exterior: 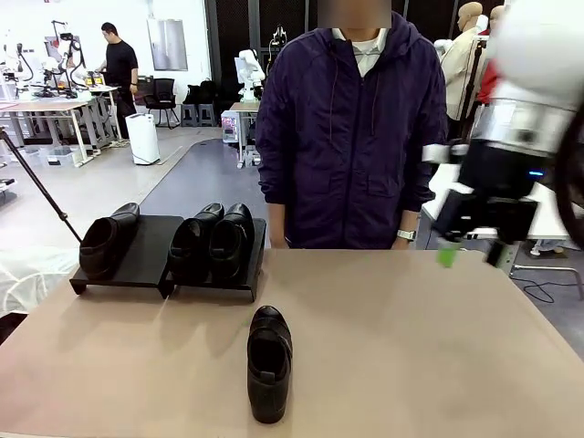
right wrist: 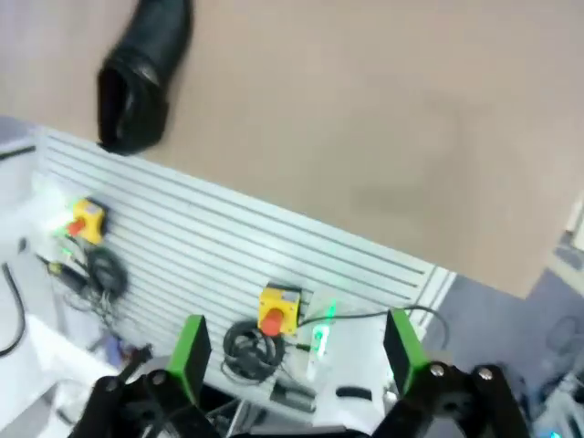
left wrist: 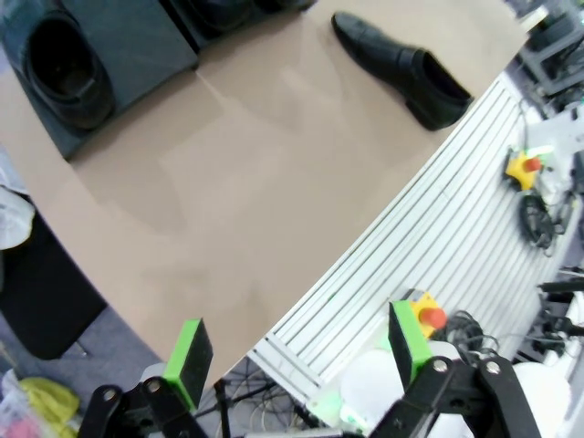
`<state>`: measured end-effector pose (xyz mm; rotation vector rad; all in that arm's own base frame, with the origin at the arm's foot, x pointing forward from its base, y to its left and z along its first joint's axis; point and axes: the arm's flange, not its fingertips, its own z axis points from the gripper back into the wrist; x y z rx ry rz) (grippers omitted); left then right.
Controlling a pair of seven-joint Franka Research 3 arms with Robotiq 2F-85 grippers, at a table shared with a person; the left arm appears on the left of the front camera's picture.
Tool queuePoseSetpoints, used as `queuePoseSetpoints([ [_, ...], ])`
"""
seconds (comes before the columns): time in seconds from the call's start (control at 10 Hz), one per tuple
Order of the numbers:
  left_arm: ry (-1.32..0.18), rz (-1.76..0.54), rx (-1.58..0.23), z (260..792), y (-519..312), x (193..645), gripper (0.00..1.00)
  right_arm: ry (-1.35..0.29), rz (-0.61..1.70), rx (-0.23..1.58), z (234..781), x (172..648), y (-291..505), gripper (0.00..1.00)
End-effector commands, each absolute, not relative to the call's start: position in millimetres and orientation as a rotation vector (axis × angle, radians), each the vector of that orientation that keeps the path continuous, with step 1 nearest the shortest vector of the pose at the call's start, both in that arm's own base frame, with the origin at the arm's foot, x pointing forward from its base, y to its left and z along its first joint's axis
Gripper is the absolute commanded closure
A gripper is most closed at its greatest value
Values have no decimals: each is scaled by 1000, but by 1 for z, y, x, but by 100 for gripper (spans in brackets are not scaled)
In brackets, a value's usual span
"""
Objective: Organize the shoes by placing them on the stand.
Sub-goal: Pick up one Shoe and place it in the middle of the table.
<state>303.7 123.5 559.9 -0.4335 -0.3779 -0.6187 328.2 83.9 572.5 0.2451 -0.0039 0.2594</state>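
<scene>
Spanning the lower half of the front frame is a plain tan table (exterior: 411, 347), and behind it a person in a dark purple jacket (exterior: 351, 128) stands at centre; beyond lies an open workshop with grey floor, desks and chairs at upper left. Four glossy black slip-on shoes are in sight. One shoe (exterior: 270, 362) lies alone on the bare tabletop at lower centre, toe away from the camera. The low matte-black stand (exterior: 151, 260) sits at middle left of the frame on the table: a single shoe (exterior: 107, 239) rests on its left panel, and a pair of shoes (exterior: 212, 241) sits side by side, touching, on its right panel. The right gripper (exterior: 467, 254) hangs above the table at the right edge, jaws spread wide with nothing between them. In the left wrist frame, the left gripper (left wrist: 298, 353) also stands spread and empty, over the table's near edge.
</scene>
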Motion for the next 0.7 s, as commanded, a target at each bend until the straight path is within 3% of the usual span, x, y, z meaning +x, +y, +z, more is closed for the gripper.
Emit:
queuePoseSetpoints([
  [0.0,-369,-619,-434,561,123,303,0,-196,213,364,547,271,33,0],
  [0.3,-369,-619,-434,561,123,303,0,-365,149,418,519,242,4,0],
  [0.6,-369,-619,-434,561,123,303,0,-309,120,408,542,244,-4,0],
])
